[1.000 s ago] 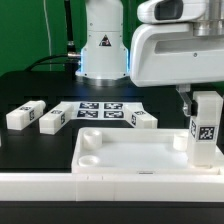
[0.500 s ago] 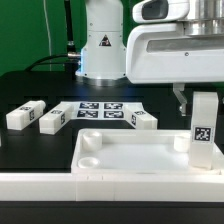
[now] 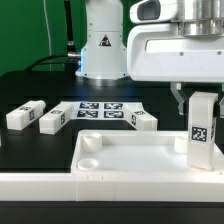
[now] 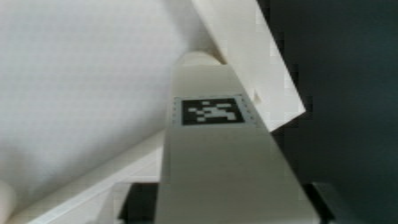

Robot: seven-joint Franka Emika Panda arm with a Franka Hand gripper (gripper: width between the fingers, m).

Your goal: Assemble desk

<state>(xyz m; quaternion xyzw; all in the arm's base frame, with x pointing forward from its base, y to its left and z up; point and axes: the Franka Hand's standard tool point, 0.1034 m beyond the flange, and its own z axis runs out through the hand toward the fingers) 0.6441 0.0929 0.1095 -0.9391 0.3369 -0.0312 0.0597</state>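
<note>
The white desk panel lies flat on the black table, rim up, with a round socket at its near corner on the exterior view's left. My gripper is shut on a white leg with a square tag, held upright over the panel's corner on the exterior view's right. Whether its foot touches the panel is hidden. In the wrist view the leg fills the space between my dark fingers, above the panel. Three loose legs lie behind the panel.
The marker board lies behind the panel, in front of the arm's base. A long white rail runs along the table's front edge. The gripper housing hangs over the right side.
The gripper and the held leg have shifted slightly toward the exterior view's left. The panel and the loose legs have not moved.
</note>
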